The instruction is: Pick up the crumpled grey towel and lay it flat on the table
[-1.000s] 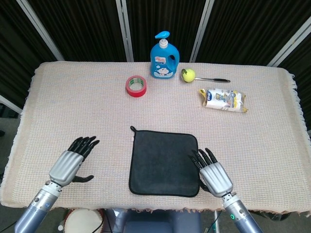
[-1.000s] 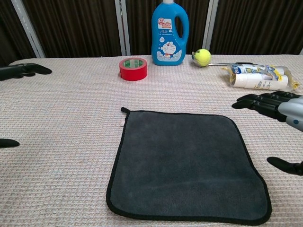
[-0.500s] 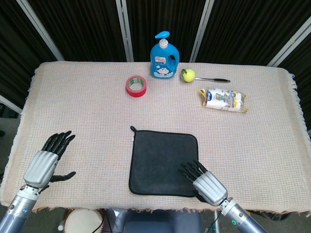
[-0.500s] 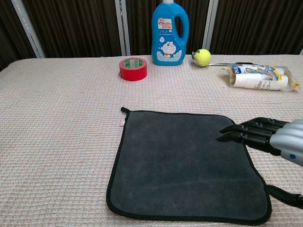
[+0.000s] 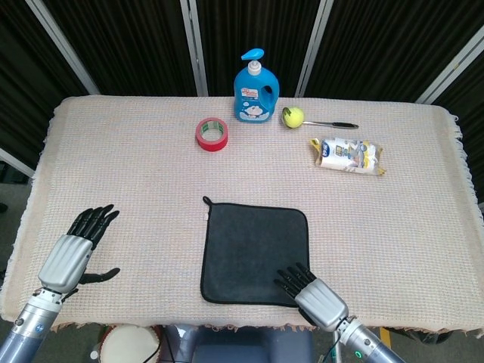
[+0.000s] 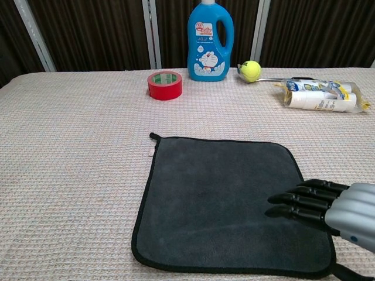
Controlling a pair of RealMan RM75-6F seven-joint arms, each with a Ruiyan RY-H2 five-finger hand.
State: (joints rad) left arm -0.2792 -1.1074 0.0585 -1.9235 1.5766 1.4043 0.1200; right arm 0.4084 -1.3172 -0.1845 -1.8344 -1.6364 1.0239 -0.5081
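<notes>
The grey towel (image 5: 249,246) (image 6: 222,199) lies spread flat and square near the table's front edge, with a small loop at its far left corner. My right hand (image 5: 314,293) (image 6: 331,211) hovers over the towel's near right corner, fingers stretched out and close together, holding nothing. Far to the towel's left, my left hand (image 5: 76,249) sits over the bare tablecloth, fingers extended and empty; the chest view does not show it.
At the back stand a blue detergent bottle (image 5: 255,89), a red tape roll (image 5: 212,134) and a yellow ball on a spoon (image 5: 293,116). A packet of white tubes (image 5: 348,155) lies at the right. The woven tablecloth (image 5: 113,174) covers the table.
My right hand has drawn back toward the near edge over the towel's right corner. My left hand moved left and back, out of the chest view. The towel has not moved.
</notes>
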